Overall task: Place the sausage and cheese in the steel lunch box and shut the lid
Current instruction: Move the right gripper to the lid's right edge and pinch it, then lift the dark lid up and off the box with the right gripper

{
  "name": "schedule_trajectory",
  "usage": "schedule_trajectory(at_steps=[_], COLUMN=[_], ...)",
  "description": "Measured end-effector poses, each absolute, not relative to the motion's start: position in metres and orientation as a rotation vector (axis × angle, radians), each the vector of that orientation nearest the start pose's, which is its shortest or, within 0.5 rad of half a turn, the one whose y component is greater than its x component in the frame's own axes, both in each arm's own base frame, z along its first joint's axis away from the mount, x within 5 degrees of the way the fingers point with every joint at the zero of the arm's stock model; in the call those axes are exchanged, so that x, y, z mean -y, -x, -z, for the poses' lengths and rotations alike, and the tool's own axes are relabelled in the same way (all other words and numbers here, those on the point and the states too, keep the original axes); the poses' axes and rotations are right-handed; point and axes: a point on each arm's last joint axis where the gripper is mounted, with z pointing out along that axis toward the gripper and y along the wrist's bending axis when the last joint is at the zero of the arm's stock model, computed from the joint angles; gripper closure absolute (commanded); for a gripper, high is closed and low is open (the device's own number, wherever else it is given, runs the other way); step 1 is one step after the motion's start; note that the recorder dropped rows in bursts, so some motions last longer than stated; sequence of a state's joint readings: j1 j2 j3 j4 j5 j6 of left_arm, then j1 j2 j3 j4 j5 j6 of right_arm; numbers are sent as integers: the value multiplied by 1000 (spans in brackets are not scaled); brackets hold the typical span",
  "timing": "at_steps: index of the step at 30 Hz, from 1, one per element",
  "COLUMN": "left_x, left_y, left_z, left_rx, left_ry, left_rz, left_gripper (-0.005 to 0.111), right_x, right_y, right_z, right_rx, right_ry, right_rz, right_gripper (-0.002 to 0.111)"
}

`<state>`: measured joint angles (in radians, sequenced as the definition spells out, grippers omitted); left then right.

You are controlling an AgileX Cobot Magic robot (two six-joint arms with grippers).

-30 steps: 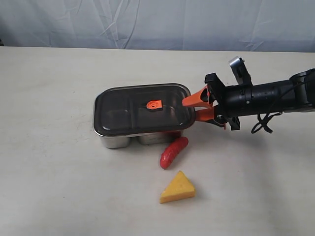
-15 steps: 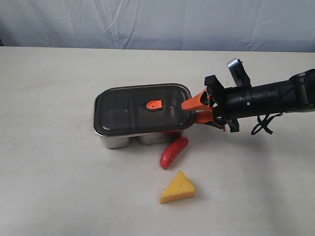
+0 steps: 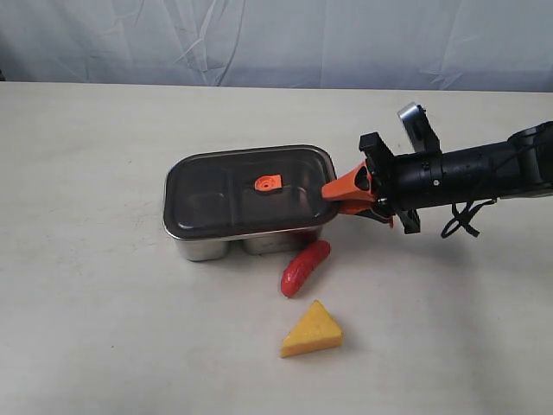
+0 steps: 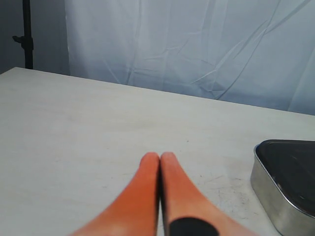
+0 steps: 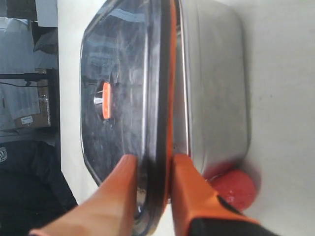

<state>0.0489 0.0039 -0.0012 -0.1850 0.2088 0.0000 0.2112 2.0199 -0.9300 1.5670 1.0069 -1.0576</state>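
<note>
The steel lunch box (image 3: 207,249) stands mid-table with the dark lid (image 3: 233,194) lying on it, orange valve tab (image 3: 269,182) at its centre. My right gripper (image 3: 333,194) comes in from the right and is shut on the lid's right edge. In the right wrist view the gripper (image 5: 155,160) has one finger on the lid (image 5: 123,83) and the other under its orange seal, beside the box wall (image 5: 211,98). The red sausage (image 3: 305,267) lies against the box's front; its end (image 5: 235,189) shows past the fingers. The cheese (image 3: 313,331) lies nearer the front. My left gripper (image 4: 159,156) is shut and empty.
The white table (image 3: 104,328) stretches around the box, with a pale curtain (image 3: 259,35) behind. The left wrist view catches one corner of the lunch box (image 4: 275,196) off to the side. A dark stand (image 4: 25,34) is at the table's far edge.
The right gripper's fingers have closed from a wide gap onto the lid's right edge. The lid has shifted very slightly. Sausage and cheese have not moved.
</note>
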Motion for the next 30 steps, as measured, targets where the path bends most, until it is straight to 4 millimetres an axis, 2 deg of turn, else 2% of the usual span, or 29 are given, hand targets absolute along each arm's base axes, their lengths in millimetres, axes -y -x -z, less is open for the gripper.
schedule_trajectory(at_steps=[3,15,30], left_x=[1,1,1], left_y=[-56,-56,-56], left_z=[-195,-195,-195], left_rx=[-1685,-1685,-1685], left_ry=[166,166,166], left_rz=[131,131,131], left_gripper=[107,107,107], right_x=[-146,-146,-149], right_y=[-313,-313,-313], right_z=[-120,-120,-126], right_rx=[-2575,-2576,-2528], right_ry=[18,10,-22], right_rz=[-1570,-1579,-1672], right_gripper=[109,109,109])
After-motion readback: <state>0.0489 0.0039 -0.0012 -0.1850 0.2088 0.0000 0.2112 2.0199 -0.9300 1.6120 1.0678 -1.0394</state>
